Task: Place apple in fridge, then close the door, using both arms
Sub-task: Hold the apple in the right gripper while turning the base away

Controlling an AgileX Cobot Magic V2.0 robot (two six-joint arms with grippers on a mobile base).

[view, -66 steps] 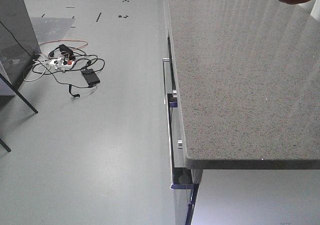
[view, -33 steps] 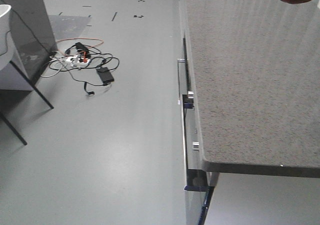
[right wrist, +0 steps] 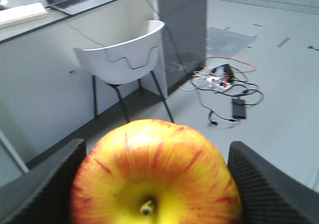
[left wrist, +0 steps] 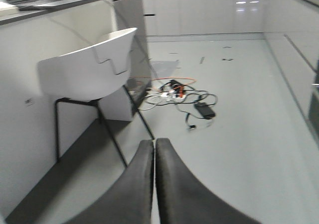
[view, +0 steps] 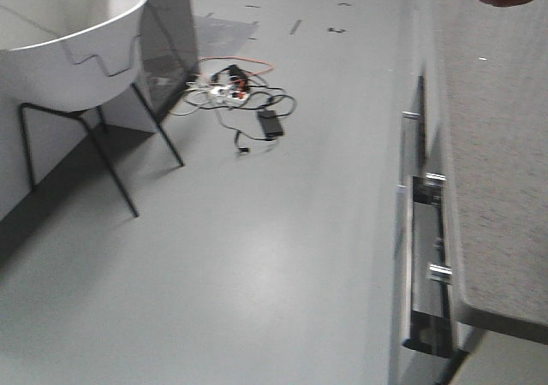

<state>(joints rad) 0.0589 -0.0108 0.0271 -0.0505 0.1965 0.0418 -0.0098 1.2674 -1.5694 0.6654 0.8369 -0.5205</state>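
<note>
Here the apple point(right wrist: 155, 169) is pinched between the right jaws, with one dark textured finger point(right wrist: 42, 184) on each side, and it is held in the air, well above the grey floor point(right wrist: 269, 134). Its skin is yellow-orange with red streaks, and yellow-green around the stem dimple. The front view shows only a dark red edge of it in the top right corner. The left jaws are pressed together on nothing. A white chair point(right wrist: 122, 55) stands beyond
</note>
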